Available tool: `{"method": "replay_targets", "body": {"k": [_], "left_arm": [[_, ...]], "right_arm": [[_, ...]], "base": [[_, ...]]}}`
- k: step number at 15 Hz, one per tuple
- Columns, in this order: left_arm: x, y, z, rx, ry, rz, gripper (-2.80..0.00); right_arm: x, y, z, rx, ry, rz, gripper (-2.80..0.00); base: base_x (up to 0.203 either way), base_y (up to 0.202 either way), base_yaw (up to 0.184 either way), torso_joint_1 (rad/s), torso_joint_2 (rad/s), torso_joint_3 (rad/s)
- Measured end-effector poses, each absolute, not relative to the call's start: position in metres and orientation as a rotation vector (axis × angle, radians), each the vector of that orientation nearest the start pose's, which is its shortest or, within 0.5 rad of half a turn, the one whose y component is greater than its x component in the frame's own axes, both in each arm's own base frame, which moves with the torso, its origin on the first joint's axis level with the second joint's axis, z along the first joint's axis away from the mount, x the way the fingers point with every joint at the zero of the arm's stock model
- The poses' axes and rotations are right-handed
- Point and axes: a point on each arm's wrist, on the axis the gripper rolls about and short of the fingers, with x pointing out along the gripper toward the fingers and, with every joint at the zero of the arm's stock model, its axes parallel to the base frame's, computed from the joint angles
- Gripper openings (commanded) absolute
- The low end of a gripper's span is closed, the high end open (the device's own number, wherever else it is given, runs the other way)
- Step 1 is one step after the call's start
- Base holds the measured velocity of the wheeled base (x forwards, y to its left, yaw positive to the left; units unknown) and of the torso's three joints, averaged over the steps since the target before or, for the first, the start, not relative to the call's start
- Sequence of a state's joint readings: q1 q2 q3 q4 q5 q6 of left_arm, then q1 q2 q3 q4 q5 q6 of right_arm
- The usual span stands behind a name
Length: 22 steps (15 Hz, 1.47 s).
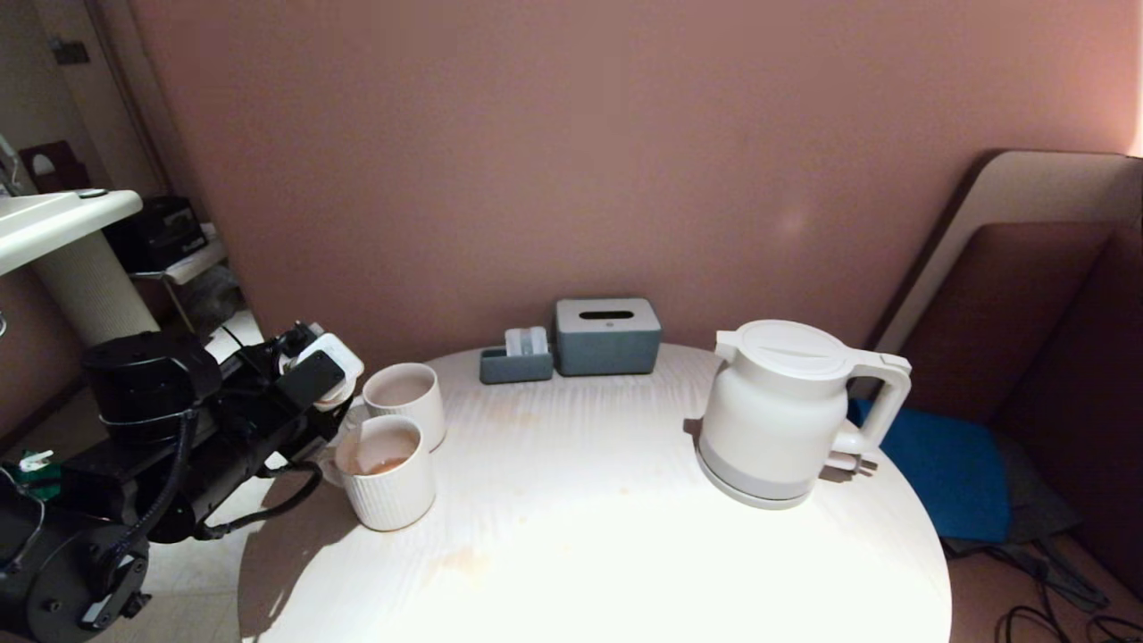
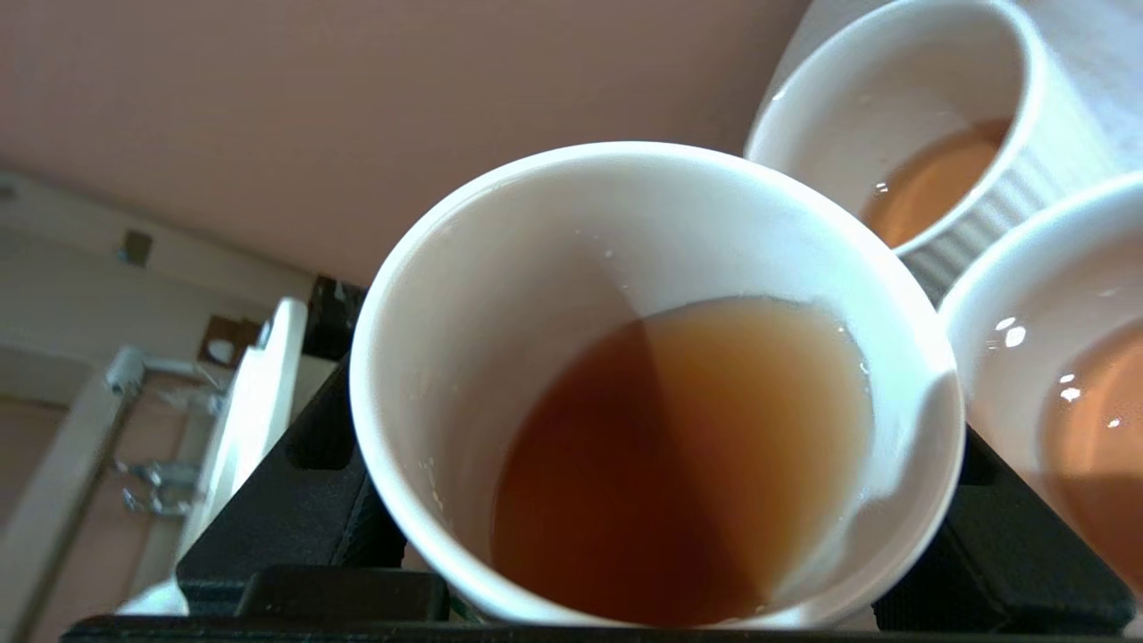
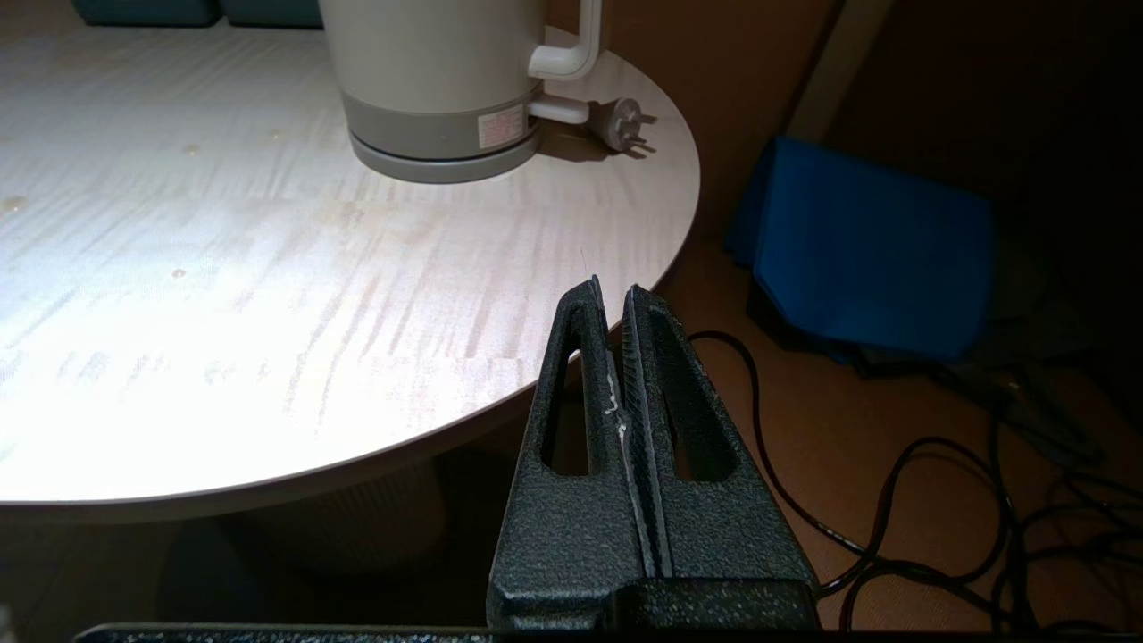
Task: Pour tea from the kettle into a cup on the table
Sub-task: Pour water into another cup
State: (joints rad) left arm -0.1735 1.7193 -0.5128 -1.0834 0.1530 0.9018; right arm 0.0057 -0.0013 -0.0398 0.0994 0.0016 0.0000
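My left gripper (image 2: 656, 500) is shut on the small white cup (image 2: 625, 295), with a black finger (image 2: 304, 500) on each side of it. The cup is tilted, and its reddish-orange tea (image 2: 679, 464) lies against the low side toward two ribbed mugs. In the head view the left gripper (image 1: 344, 420) holds the cup (image 1: 355, 424) at the table's (image 1: 580, 500) left edge, beside the rear mug. The white kettle (image 1: 781, 411) stands upright on the right, untouched. My right gripper (image 3: 612, 290) is shut and empty, low beside the table's edge (image 3: 536, 375).
Both ribbed mugs (image 2: 938, 179) (image 2: 1098, 429) hold some tea. A grey tissue box (image 1: 607, 335) and a small grey holder (image 1: 516, 357) stand at the back by the wall. The kettle's plug (image 3: 625, 125) lies beside it. A blue cushion (image 1: 938, 464) and cables (image 3: 893, 500) lie on the floor.
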Motion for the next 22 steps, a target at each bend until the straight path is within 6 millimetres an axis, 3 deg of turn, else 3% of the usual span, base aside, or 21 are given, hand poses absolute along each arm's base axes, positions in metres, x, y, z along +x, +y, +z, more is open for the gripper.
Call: {"method": "replay_targets", "body": {"k": [10, 22], "left_arm": [[0.2769, -0.0501, 0.1417, 1.141, 0.106, -0.112, -2.80], [0.2787, -0.0523, 0.1414, 1.253, 0.094, -0.120, -2.80]], "right_arm": [[-0.0262, -0.0001, 0.0761, 0.000, 0.059, 0.007, -2.80], [-0.0262, -0.0001, 0.0761, 0.000, 0.059, 0.007, -2.80]], "base": [[0.000, 0.000, 0.000, 0.000, 0.00, 0.000], [0.000, 0.000, 0.000, 0.000, 0.00, 0.000]]}}
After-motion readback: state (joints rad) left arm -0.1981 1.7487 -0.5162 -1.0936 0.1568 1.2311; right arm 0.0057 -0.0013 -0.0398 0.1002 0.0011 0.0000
